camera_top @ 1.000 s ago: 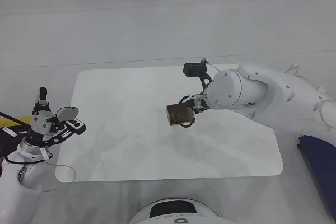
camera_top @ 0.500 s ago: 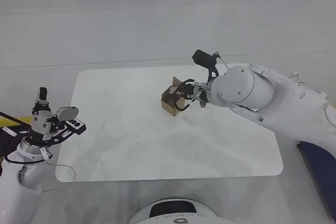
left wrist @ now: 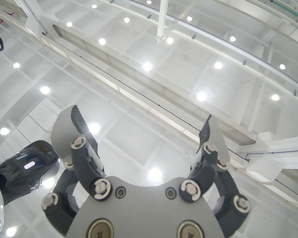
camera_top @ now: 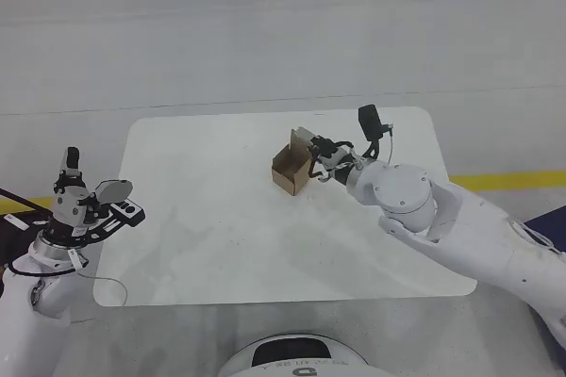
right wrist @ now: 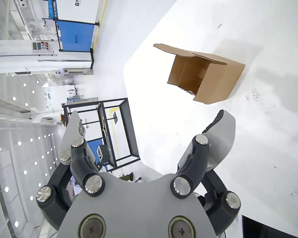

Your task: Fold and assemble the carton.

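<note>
The carton (camera_top: 292, 168), carried a second ago by the right gripper (camera_top: 319, 160), now rests on the table (camera_top: 217, 236) at twelve o'clock from its middle – let go, jaws spread at its three o'clock – while the left gripper (left wrist: 141, 115) waits, jaws apart; flaps likely still need closing.

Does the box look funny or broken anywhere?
Not broken, just unfinished. The carton sits on the table with its mouth wide open and one flap sticking out, unfolded. The open right gripper is beside it, not touching.
</note>
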